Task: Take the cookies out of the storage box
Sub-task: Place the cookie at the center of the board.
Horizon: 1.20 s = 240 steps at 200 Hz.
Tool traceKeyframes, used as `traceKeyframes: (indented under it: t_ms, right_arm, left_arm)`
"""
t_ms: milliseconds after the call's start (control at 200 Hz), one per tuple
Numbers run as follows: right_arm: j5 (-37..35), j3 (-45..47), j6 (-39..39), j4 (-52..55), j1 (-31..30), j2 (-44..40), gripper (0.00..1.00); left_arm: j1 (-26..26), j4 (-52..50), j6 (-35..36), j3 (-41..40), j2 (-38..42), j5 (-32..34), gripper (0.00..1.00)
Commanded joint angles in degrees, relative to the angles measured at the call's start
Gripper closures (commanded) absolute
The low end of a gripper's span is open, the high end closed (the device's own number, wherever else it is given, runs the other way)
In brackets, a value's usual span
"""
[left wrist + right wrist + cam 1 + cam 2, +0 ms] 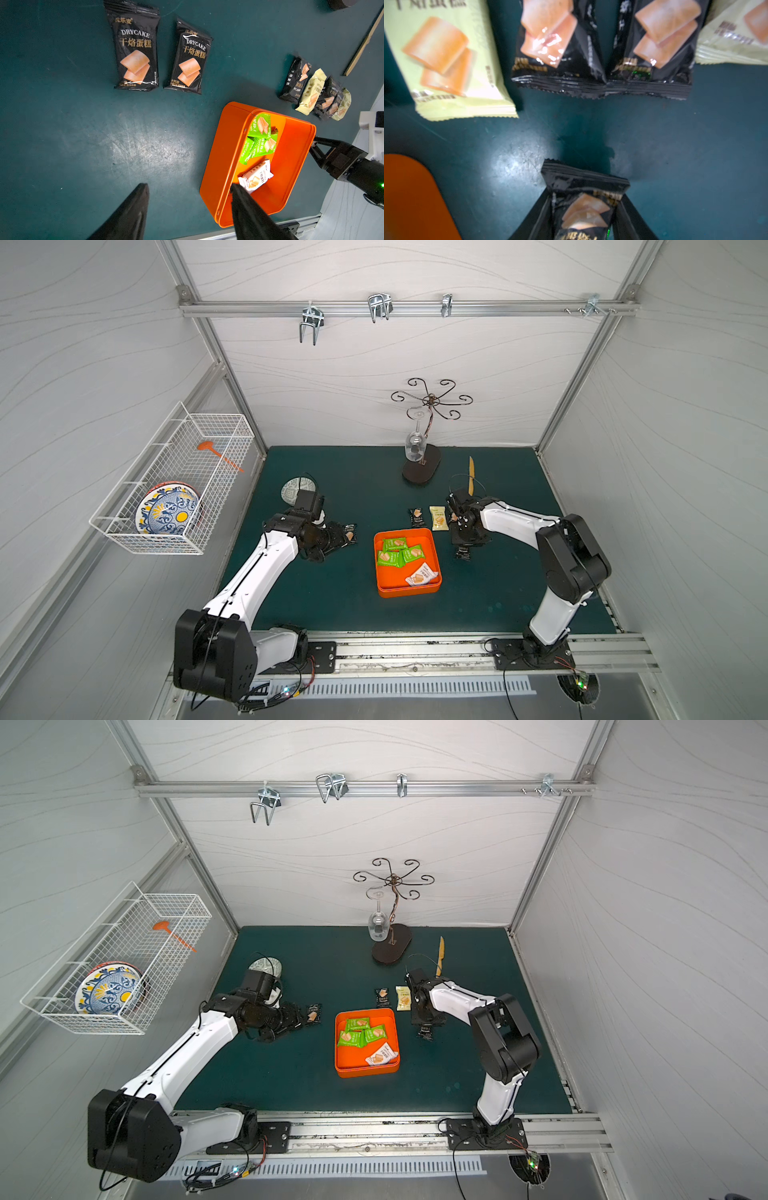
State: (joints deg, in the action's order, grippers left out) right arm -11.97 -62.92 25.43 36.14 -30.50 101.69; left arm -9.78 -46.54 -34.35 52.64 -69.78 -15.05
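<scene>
**Q:** What is the setting?
**A:** A dark green mat [324, 605] floors a white-walled enclosure. Both arms reach inward over it.

**Q:** How do the tools stand?
**A:** The right gripper [585, 196] is clamped on the held packet [579, 178], a black one pinched by its sides. One crimped end projects past the fingertips. The left gripper [189, 185] stands parted, with only mat between its fingers.

**Q:** Where does the storage box [409, 592] lie relative to them?
**A:** It lies between the arms. The right gripper is just beside its right wall, and the left gripper is near its left wall.

**Q:** How does it look?
**A:** It is shallow and bright orange, with rounded corners. Inside are overlapping green packets [398, 551] and one white packet [422, 574] toward the near right corner. On the mat, a pair of black packets [135, 52] lies by the left gripper. A row of black and pale yellow packets [428, 517] lies just beyond the box's far wall.
</scene>
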Motion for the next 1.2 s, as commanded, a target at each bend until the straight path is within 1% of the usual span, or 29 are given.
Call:
traceKeyframes:
  t_ms: [0, 90, 240, 445, 635, 750, 825, 885, 1015, 1055, 1130, 1165, 1195]
  right_arm:
    - [0.80, -0.10, 0.03, 0.15, 0.13, 1.66, 0.54]
    - [0.78, -0.08, 0.21, 0.30, 0.15, 1.72, 0.52]
    - [0.97, -0.75, 0.35, 1.34, 0.16, 0.70, 0.41]
    - [0.19, -2.92, -0.16, 4.69, 0.09, -3.47, 0.39]
    - [-0.09, -4.41, -0.36, 8.37, -2.09, -8.46, 0.36]
    - [1.45, -4.16, 0.89, 9.48, -2.94, -11.08, 0.35]
    - [2.27, -3.71, 0.99, 9.43, -3.48, -12.43, 0.35]
    - [3.34, -3.71, 0.50, 9.18, -4.15, -13.34, 0.36]
    - [7.39, -3.66, -3.71, 6.80, -6.11, -14.82, 0.40]
    - [9.43, -3.53, -6.16, 5.30, -7.11, -15.19, 0.40]
    - [12.45, -3.18, -10.20, 2.67, -9.68, -15.61, 0.41]
    - [14.31, -3.09, -12.27, 1.36, -11.15, -15.64, 0.41]
    - [14.51, -2.96, -13.21, 0.63, -12.14, -15.49, 0.41]
  left_arm:
    - [0.33, 0.23, -0.10, 0.19, 1.20, -0.16, 0.33]
    - [0.37, 0.23, -0.02, -0.06, 1.43, -0.07, 0.33]
    - [0.30, 0.48, -0.01, -0.50, 1.74, -0.07, 0.33]
    - [0.28, 1.05, -0.19, -0.92, 1.95, -0.33, 0.33]
    - [0.19, 0.86, -0.19, -0.54, 2.27, -0.63, 0.33]
    - [-1.92, 0.15, -1.44, 0.65, 2.60, -0.65, 0.33]
    - [-5.51, 0.39, -3.93, 1.41, 2.88, 0.80, 0.34]
    - [-9.18, 1.94, -7.41, 1.37, 2.93, 1.80, 0.34]
    - [-17.06, 7.12, -16.06, 1.06, 1.75, 4.84, 0.34]
    - [-18.02, 8.27, -18.51, 0.72, 1.09, 5.21, 0.34]
    - [-18.17, 10.87, -22.78, -1.10, 0.82, 5.48, 0.34]
    - [-18.17, 11.78, -24.27, -2.09, 1.23, 6.00, 0.34]
    - [-18.17, 12.08, -24.91, -2.66, 1.75, 6.73, 0.34]
